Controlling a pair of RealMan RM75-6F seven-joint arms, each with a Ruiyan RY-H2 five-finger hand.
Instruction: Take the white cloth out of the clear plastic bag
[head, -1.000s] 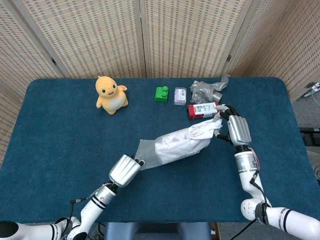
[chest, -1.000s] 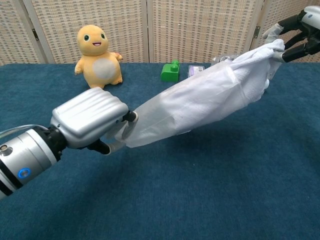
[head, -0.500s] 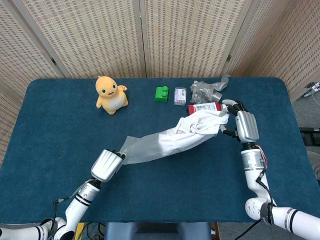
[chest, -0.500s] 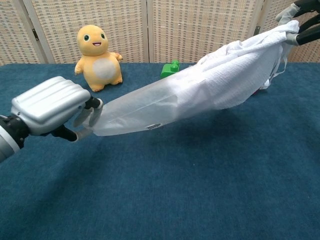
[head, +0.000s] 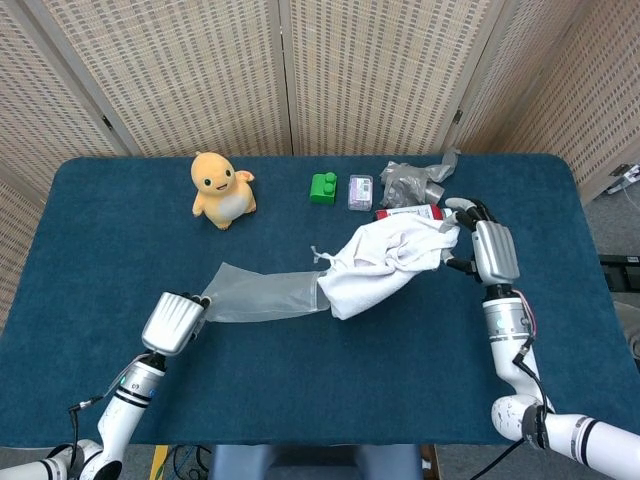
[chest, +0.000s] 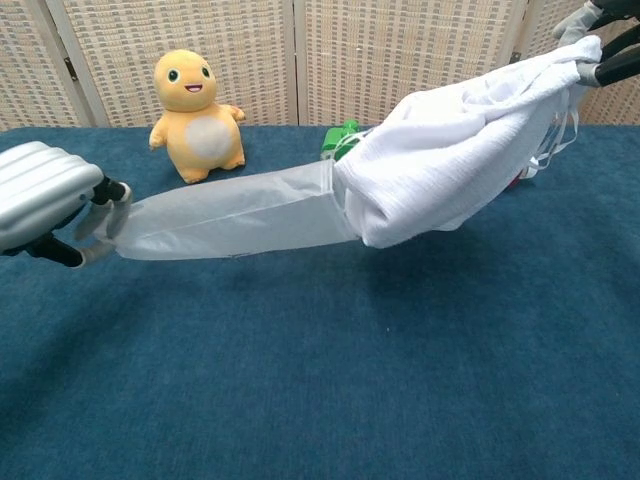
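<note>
The white cloth (head: 385, 262) (chest: 455, 155) hangs above the table, bunched and almost wholly outside the clear plastic bag (head: 262, 295) (chest: 235, 213). My right hand (head: 478, 248) (chest: 603, 40) grips the cloth's far end at the right. At the left, my left hand (head: 174, 322) (chest: 45, 204) pinches the bag's closed end. The bag is stretched flat and looks empty; its mouth meets the cloth's lower edge near the middle.
A yellow plush toy (head: 221, 188) stands at the back left. A green block (head: 322, 187), a small purple box (head: 360, 191), a red can (head: 408, 213) and crumpled grey wrap (head: 415, 178) lie at the back, close behind the cloth.
My left hand has pulled the bag leftward. The cloth has slid out of the bag and now hangs from my right hand, which has stayed in place.
</note>
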